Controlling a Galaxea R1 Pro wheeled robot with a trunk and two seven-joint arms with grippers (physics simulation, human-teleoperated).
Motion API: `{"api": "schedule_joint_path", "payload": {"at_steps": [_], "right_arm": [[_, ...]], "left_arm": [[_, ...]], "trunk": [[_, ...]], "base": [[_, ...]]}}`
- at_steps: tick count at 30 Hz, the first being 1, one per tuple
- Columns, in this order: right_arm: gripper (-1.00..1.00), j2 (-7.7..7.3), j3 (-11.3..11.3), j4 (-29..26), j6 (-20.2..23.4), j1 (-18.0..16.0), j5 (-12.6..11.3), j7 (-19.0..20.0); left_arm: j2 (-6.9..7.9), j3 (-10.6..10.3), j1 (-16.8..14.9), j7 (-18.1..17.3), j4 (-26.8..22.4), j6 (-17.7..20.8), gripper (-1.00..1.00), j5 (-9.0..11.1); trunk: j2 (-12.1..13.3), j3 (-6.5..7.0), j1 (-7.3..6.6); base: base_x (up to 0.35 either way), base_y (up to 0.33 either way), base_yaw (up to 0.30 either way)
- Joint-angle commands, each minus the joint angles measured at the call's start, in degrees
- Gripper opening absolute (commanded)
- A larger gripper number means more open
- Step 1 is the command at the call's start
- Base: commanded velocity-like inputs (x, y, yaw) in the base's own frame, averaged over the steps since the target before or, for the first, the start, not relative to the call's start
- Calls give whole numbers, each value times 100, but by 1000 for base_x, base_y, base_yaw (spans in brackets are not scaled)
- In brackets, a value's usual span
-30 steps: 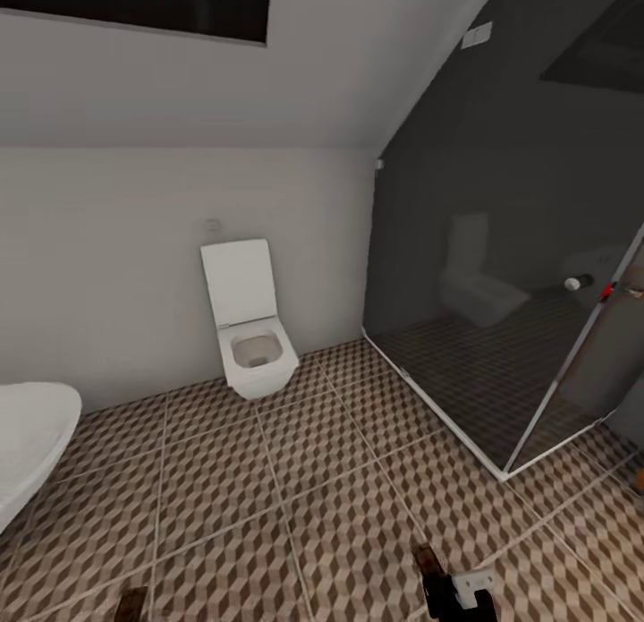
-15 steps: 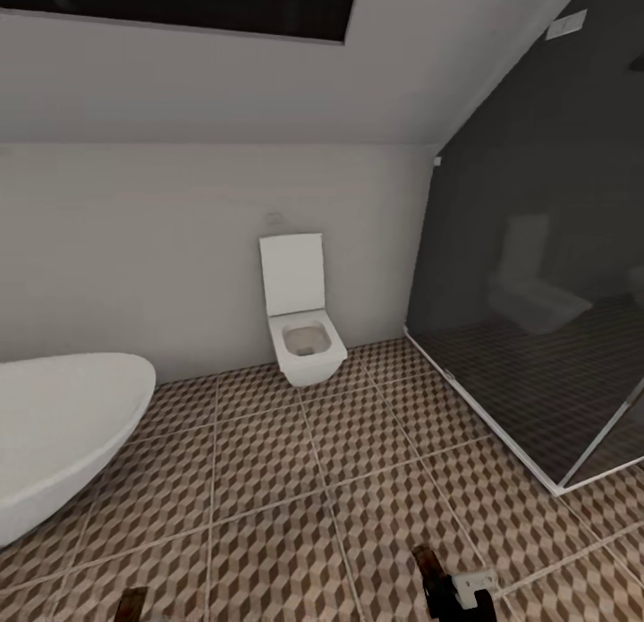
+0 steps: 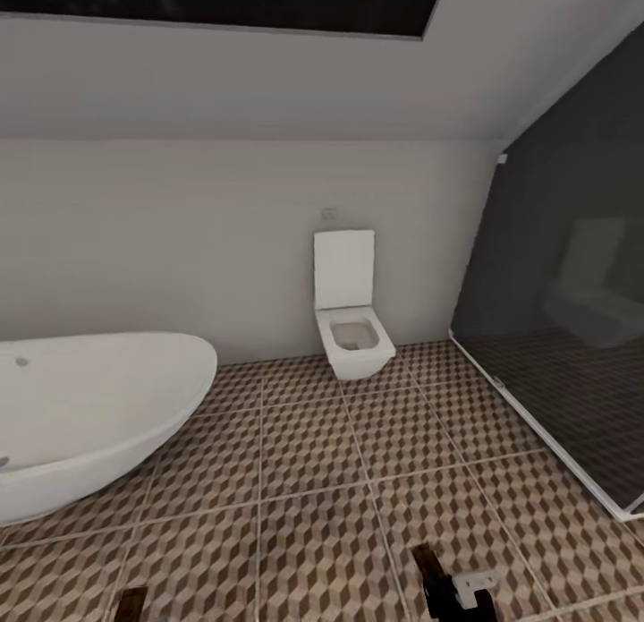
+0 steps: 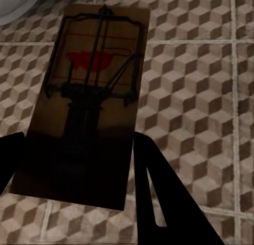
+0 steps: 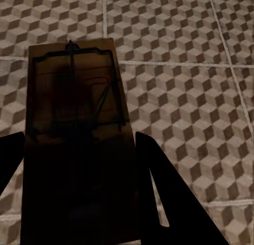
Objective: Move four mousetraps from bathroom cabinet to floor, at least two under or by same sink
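In the left wrist view a wooden mousetrap with dark wire and a red spot sits between the two dark fingers of my left gripper, which is shut on it above the cube-patterned bathroom floor. My right gripper is shut on a second mousetrap over the same tiles. From the head, the traps' ends poke up at the bottom edge, the left one and the right one. The cabinet and the sink are out of view.
A large white oval bathtub stands at the left, and its rim shows in the left wrist view. A white wall-hung toilet is at the back wall. A dark glass shower enclosure fills the right. Open floor lies between them.
The whole head view has shifted as the camera turned left: bathtub further in, toilet and shower slid right. Both grippers keep their places at the bottom edge with the traps.
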Motion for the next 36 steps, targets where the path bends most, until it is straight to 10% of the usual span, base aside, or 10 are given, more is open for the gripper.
{"api": "schedule_joint_path", "payload": {"at_steps": [1, 36], "right_arm": [[-100, -1, 50, 0, -16, -2, -49, -8], [-100, -1, 50, 0, -16, -2, -49, -10]], "left_arm": [[-3, -50, -9, 32, 18, -19, -100, -3], [-3, -50, -9, 32, 20, -26, -100, -3]], "trunk": [[-3, -6, -1], [-3, -8, -1]], "base": [[-82, 221, 254], [-33, 208, 279]]}}
